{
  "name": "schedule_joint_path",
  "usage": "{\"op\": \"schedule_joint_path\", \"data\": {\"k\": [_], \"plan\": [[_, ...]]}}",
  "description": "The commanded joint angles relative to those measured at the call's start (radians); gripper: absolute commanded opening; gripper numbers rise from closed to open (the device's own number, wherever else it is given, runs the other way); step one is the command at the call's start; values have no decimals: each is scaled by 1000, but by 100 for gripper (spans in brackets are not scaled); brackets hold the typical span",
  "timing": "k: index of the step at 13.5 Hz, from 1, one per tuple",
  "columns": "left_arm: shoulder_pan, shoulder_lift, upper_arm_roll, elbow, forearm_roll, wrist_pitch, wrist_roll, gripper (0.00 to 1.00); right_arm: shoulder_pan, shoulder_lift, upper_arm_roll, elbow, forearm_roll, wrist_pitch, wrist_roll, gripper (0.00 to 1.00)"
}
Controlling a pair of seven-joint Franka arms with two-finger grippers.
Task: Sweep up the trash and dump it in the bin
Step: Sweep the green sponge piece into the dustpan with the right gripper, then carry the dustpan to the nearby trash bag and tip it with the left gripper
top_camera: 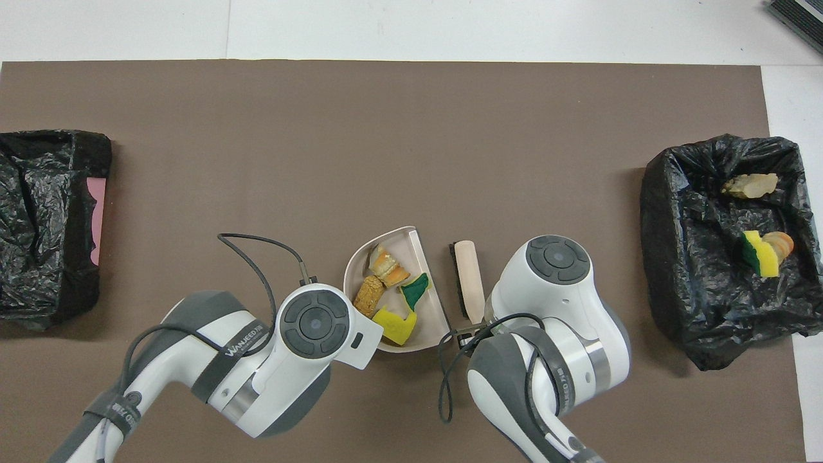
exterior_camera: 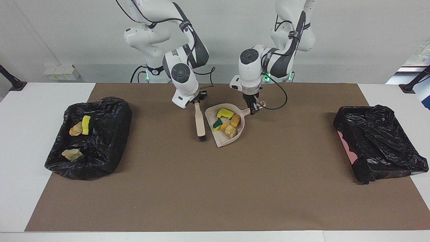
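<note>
**Dustpan loaded, dump comes next**

The left pincer [exterior_camera: 254,108] grips the dustpan [exterior_camera: 224,134] by its handle; the right pincer [exterior_camera: 198,101] is clamped on the brush [exterior_camera: 200,121] just beside it. Four or so scraps [exterior_camera: 227,122] sit in the pan, their count hard to read; others lie in the bin [exterior_camera: 89,137] at the right arm's end. Sweeping looks finished. Next: lift the pan level and carry it to a bin.

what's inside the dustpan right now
The beige dustpan holds yellow-and-green sponge pieces and tan bread-like chunks, about four or five scraps piled together. Whatever lies under the pile is covered. In the overhead view the left arm hides the handle.
</note>
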Motion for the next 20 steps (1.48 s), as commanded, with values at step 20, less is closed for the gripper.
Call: {"op": "schedule_joint_path", "data": {"k": [20], "plan": [[948, -38, 11, 298, 13, -8, 845, 0, 405, 222, 24, 273, 24, 60, 569, 0]]}}
